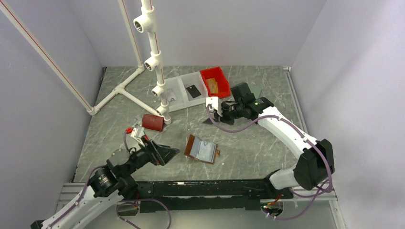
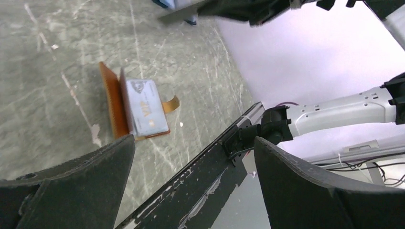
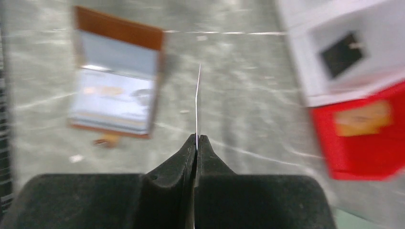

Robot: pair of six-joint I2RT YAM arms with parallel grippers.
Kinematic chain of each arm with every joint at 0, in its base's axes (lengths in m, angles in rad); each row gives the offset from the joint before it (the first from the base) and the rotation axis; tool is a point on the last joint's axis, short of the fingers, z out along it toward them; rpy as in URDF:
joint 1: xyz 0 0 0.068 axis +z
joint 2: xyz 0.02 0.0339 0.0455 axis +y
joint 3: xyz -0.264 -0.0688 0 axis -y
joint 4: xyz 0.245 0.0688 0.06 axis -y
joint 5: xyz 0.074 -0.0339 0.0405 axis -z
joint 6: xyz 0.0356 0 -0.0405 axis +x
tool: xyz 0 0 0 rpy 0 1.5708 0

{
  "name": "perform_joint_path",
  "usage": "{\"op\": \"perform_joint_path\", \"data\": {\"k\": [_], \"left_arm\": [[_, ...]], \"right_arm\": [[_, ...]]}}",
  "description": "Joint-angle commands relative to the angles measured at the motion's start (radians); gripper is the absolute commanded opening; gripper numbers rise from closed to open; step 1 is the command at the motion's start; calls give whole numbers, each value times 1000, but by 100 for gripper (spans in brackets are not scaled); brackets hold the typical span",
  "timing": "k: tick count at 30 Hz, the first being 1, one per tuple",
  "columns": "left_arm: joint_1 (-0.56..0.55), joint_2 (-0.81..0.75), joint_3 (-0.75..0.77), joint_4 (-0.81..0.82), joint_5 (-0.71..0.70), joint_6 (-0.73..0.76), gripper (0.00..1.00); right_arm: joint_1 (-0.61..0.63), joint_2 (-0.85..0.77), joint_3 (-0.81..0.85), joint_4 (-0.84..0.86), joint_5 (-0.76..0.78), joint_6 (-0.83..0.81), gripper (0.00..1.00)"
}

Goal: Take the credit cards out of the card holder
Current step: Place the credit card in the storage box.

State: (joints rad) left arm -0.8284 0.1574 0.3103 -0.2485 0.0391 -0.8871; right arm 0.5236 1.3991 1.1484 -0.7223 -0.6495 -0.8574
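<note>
Your right gripper (image 3: pixel 196 143) is pinched tight on a thin credit card (image 3: pixel 197 102), seen edge-on. It is held above the table between the open brown card holder (image 1: pixel 201 149) and the white tray (image 1: pixel 183 88), where a black card (image 1: pixel 193 91) lies. You look to be at the drop-off step: next, bring the card over the tray and let go. Your left gripper (image 1: pixel 171 155) hangs empty with its fingers spread wide, near the holder. The holder shows another pale card (image 2: pixel 147 107) to pull.
</note>
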Motion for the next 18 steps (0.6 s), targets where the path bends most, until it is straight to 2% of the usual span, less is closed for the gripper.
{"op": "perform_joint_path", "data": {"k": [1,4,9,18], "left_arm": [[-2,-121,8,-234,-89,-59,99],[-1,-152,11,-276,-101,-72,99],[-1,-98,47,-319,-102,-75,99],[-1,-49,29,-288,-98,-78,99]], "right_arm": [[-2,42,32,363,249,-83,0],[9,137,91,465,320,-131,0],[25,277,119,615,437,-284,0],[53,403,175,701,434,-373,0]]}}
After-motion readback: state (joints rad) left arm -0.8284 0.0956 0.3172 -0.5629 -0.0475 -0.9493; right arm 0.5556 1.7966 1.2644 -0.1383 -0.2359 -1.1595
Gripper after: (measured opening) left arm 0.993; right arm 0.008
